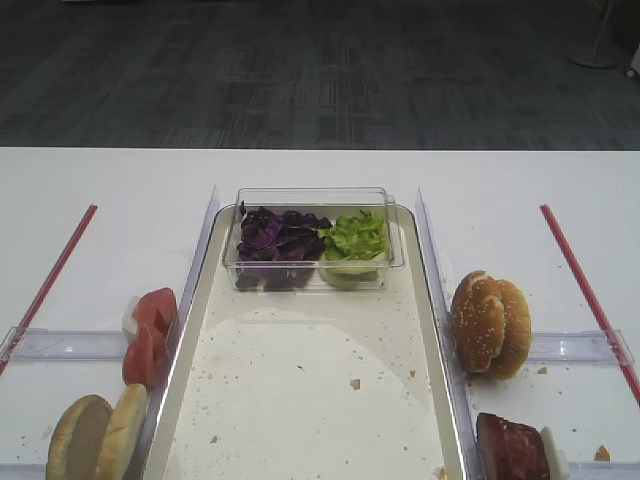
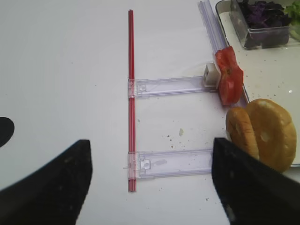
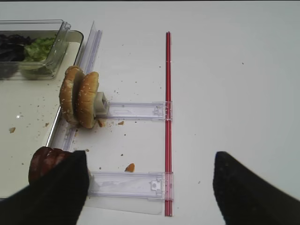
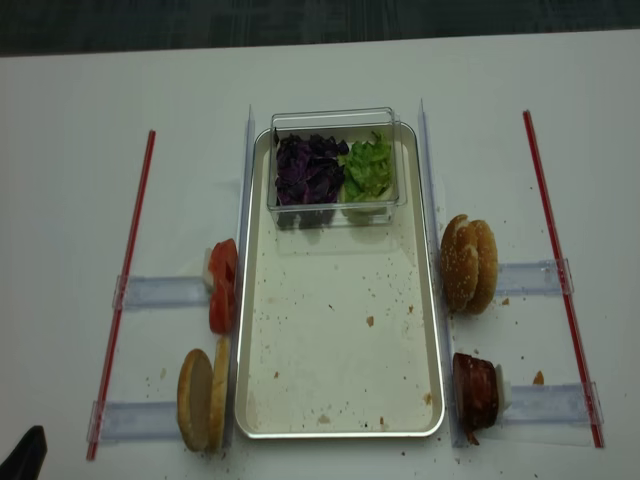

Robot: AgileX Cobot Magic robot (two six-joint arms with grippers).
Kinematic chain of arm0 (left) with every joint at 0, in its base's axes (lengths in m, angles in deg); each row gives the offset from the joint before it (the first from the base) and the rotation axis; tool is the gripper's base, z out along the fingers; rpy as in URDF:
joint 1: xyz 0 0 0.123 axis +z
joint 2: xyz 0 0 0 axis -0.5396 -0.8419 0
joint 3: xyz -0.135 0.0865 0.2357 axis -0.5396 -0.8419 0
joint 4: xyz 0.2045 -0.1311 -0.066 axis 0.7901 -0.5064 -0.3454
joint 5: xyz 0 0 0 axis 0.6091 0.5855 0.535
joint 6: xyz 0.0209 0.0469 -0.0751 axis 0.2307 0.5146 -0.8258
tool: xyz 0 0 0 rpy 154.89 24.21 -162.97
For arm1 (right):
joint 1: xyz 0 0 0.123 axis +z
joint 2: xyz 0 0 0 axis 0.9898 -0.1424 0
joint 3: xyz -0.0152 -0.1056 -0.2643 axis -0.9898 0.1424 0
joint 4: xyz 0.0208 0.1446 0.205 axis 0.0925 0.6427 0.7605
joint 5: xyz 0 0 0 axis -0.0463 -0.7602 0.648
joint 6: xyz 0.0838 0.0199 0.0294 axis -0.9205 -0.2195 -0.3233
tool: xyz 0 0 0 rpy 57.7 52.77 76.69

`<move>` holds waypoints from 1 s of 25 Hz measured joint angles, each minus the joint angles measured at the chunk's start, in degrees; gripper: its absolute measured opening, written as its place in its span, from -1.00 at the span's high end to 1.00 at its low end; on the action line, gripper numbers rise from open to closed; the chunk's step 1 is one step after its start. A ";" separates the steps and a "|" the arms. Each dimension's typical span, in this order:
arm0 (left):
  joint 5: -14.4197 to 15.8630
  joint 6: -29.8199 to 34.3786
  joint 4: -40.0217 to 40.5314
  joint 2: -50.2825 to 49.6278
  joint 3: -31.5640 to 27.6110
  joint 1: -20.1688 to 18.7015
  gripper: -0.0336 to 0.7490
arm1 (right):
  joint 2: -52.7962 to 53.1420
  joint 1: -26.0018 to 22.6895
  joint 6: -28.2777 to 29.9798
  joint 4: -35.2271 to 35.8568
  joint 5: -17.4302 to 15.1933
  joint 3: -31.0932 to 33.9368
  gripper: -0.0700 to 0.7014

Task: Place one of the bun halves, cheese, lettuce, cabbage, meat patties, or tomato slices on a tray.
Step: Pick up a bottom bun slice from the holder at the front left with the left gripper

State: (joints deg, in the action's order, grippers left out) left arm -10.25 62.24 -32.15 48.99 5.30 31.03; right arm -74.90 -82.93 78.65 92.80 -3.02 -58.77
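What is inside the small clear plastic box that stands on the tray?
The clear plastic box holds the cabbage on its left side and the lettuce on its right. What lies beneath the two heaps is covered, so it cannot be seen.

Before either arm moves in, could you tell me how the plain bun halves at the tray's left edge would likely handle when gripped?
The plain bun halves stand on edge, leaning against the tray, so a nudge would probably tip or roll them. They look soft and light, likely to dent under a firm pinch. The smooth crust may slip.
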 joint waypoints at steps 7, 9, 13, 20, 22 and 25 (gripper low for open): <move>0.00 0.00 0.00 0.00 0.00 0.00 -0.34 | 0.00 0.00 0.00 0.00 0.00 0.00 -0.66; 0.00 0.00 0.00 0.00 0.00 0.00 -0.34 | 0.00 0.00 0.00 0.00 0.00 0.00 -0.66; 0.00 0.00 0.00 0.00 0.00 0.00 -0.34 | 0.00 0.00 0.00 0.00 0.00 0.00 -0.66; 0.00 0.87 -1.38 -4.07 2.69 0.00 -0.34 | 0.00 0.00 0.00 0.00 0.00 0.00 -0.66; 0.13 0.91 -2.02 -8.37 4.43 0.00 -0.34 | 0.00 0.00 0.00 0.00 0.00 0.00 -0.66; 1.33 1.00 -3.08 -16.17 7.48 0.00 -0.34 | 0.00 0.00 0.00 0.00 0.00 0.00 -0.66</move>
State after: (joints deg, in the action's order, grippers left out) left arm -8.92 63.23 -35.24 32.82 12.77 31.03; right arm -74.90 -82.93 78.65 92.80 -3.02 -58.77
